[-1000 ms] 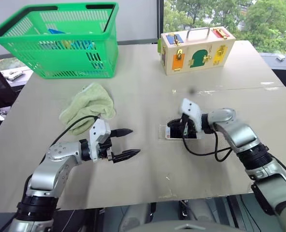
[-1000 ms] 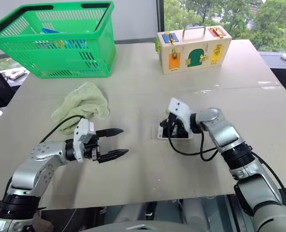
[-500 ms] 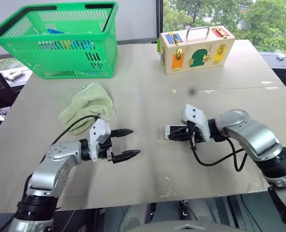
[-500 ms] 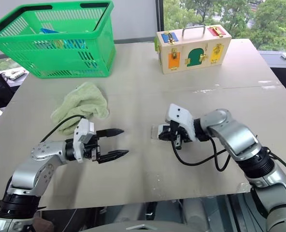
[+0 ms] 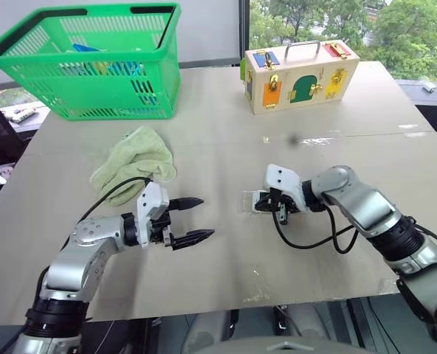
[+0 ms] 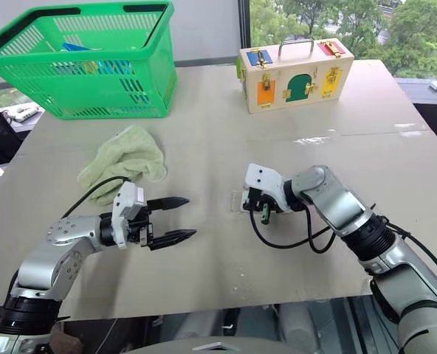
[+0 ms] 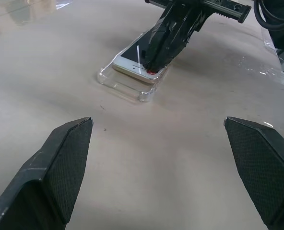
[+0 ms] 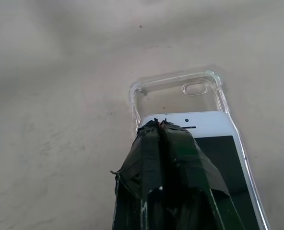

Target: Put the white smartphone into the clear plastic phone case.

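Observation:
The white smartphone (image 8: 207, 121) lies flat on the table, partly inside the clear plastic phone case (image 8: 179, 89). The case's end with the camera hole stays uncovered beyond the phone. My right gripper (image 8: 157, 124) is shut, its joined tips resting on the phone's end from above. The head views show this gripper (image 5: 269, 206) angled down to the left over the phone (image 5: 258, 200) at mid-table. My left gripper (image 5: 204, 217) hovers open and empty to the left of the case (image 7: 126, 84), pointing toward it, well apart from it.
A green basket (image 5: 93, 59) stands at the back left and a wooden lock box (image 5: 300, 77) at the back middle. A crumpled green towel (image 5: 133, 162) lies behind my left arm. A black cable (image 5: 307, 240) loops on the table below my right wrist.
My right gripper has swung left and sunk, its wrist turning, so its shut tips now rest on the phone's end. The left gripper has stayed still.

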Controlling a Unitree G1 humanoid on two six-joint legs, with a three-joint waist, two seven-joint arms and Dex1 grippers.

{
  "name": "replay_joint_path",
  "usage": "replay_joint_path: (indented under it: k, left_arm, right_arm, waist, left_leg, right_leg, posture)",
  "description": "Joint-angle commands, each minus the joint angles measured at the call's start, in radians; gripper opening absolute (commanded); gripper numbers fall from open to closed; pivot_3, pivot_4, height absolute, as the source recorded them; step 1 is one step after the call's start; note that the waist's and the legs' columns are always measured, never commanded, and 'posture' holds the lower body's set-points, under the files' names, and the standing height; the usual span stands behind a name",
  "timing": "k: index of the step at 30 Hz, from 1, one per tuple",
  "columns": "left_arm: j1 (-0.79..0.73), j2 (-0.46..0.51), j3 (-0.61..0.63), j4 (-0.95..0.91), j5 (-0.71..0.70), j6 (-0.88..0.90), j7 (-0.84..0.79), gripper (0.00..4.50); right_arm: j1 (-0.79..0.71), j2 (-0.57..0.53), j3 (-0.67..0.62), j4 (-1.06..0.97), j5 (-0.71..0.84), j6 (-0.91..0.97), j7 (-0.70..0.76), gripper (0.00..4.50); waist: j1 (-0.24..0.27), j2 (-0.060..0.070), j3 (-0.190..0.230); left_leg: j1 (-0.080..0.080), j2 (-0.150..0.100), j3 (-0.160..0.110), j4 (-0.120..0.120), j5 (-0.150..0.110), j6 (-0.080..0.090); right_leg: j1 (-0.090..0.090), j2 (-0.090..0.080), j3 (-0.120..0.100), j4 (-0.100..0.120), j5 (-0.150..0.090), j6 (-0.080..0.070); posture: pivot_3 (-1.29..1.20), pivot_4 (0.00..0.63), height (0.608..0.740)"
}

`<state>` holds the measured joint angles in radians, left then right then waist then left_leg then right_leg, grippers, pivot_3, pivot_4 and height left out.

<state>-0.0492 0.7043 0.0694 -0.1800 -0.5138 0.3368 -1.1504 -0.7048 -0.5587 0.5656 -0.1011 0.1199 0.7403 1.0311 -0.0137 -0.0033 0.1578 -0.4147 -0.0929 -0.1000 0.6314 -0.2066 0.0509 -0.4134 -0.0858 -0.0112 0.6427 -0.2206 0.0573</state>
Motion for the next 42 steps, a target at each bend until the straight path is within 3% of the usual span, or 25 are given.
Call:
replay_joint_path:
  k: [1,10,13,16,19,22,26,29,32,33,42]
  left_arm:
    - [0.008,0.006,0.014,-0.038,-0.011,-0.007,0.004,4.50]
    - [-0.005,0.000,0.001,-0.034,-0.006,-0.003,0.008,4.50]
    - [-0.017,-0.001,-0.006,-0.029,-0.002,-0.001,0.010,4.50]
    - [-0.038,-0.003,-0.015,-0.025,0.001,0.009,0.017,4.50]
    - [-0.060,-0.009,-0.032,-0.025,0.005,0.022,0.030,4.50]
    - [-0.088,-0.009,-0.062,-0.012,0.019,0.033,0.030,4.50]
    - [-0.128,0.001,-0.114,0.030,0.066,0.027,0.011,3.35]
    - [-0.180,-0.015,-0.156,0.079,0.103,0.016,0.004,1.76]
    - [-0.234,-0.041,-0.195,0.135,0.141,0.007,0.009,0.36]
    - [-0.252,-0.051,-0.207,0.154,0.156,0.008,0.015,0.09]
    - [-0.349,-0.124,-0.288,0.252,0.240,0.000,0.031,0.09]
  right_arm:
    - [0.013,-0.016,0.134,0.077,-0.083,0.032,0.043,0.10]
    - [0.022,0.015,0.163,0.218,-0.156,-0.065,0.069,0.10]
    - [0.040,0.031,0.072,0.184,-0.103,-0.094,0.069,0.10]
    - [0.073,0.046,-0.085,0.053,0.003,-0.088,0.061,0.10]
    - [0.098,0.040,-0.210,-0.091,0.079,-0.025,0.028,0.10]
    - [0.122,0.002,-0.306,-0.231,0.138,0.072,-0.005,0.10]
    - [0.155,-0.062,-0.396,-0.364,0.160,0.179,-0.085,0.00]
    - [0.211,-0.144,-0.432,-0.419,0.116,0.217,-0.157,0.00]
    - [0.288,-0.207,-0.475,-0.462,0.099,0.241,-0.214,0.00]
    - [0.310,-0.211,-0.495,-0.476,0.099,0.255,-0.238,0.00]
    - [0.456,-0.267,-0.556,-0.527,0.076,0.315,-0.359,0.00]
  waist:
    - [-0.001,0.000,-0.001]
    - [0.001,-0.006,-0.017]
    - [0.002,-0.006,-0.017]
    - [0.004,-0.004,-0.014]
    - [0.003,-0.001,-0.010]
    - [0.002,-0.001,-0.008]
    - [0.006,-0.001,-0.007]
    - [0.010,-0.002,-0.005]
    - [0.027,-0.002,0.001]
    - [0.028,-0.002,0.001]
    - [0.029,-0.004,0.004]
  left_leg:
    - [0.000,0.000,0.000,0.000,0.000,0.000]
    - [0.004,0.000,0.000,0.000,-0.002,-0.003]
    - [0.015,0.000,0.000,-0.002,-0.003,-0.004]
    - [0.016,0.000,-0.001,-0.002,-0.003,-0.004]
    - [0.012,0.000,-0.001,-0.002,-0.002,-0.003]
    - [-0.004,0.000,-0.001,0.000,0.001,-0.001]
    - [-0.004,0.000,-0.001,-0.002,0.001,0.000]
    - [-0.004,-0.001,-0.001,-0.003,0.000,0.000]
    - [-0.005,-0.001,-0.001,-0.002,0.000,-0.001]
    - [-0.005,-0.001,-0.001,-0.002,0.000,-0.001]
    - [-0.005,-0.001,-0.001,-0.001,0.001,0.000]
  right_leg:
    - [0.000,0.000,0.000,0.000,0.000,0.000]
    - [0.004,0.000,0.000,0.000,-0.002,-0.003]
    - [0.016,0.000,0.000,-0.001,-0.006,0.000]
    - [0.017,-0.001,0.000,-0.001,-0.006,0.001]
    - [0.012,-0.001,0.000,-0.001,-0.006,0.000]
    - [-0.005,0.000,0.000,0.002,0.000,-0.001]
    - [-0.005,0.000,0.000,0.001,0.000,-0.001]
    - [-0.004,-0.001,0.000,-0.001,0.000,-0.001]
    - [-0.004,-0.002,-0.001,-0.001,-0.001,-0.001]
    - [-0.004,-0.001,-0.001,-0.001,-0.001,-0.001]
    - [-0.003,-0.001,-0.001,-0.001,0.000,-0.001]
  posture:
    - [0.00,0.150,0.740]
    - [0.00,0.150,0.740]
    - [0.00,0.150,0.740]
    - [0.00,0.150,0.740]
    - [0.00,0.150,0.740]
    - [0.00,0.150,0.740]
    - [0.00,0.150,0.740]
    - [0.00,0.150,0.740]
    - [0.00,0.150,0.740]
    - [0.00,0.150,0.740]
    - [0.00,0.150,0.740]
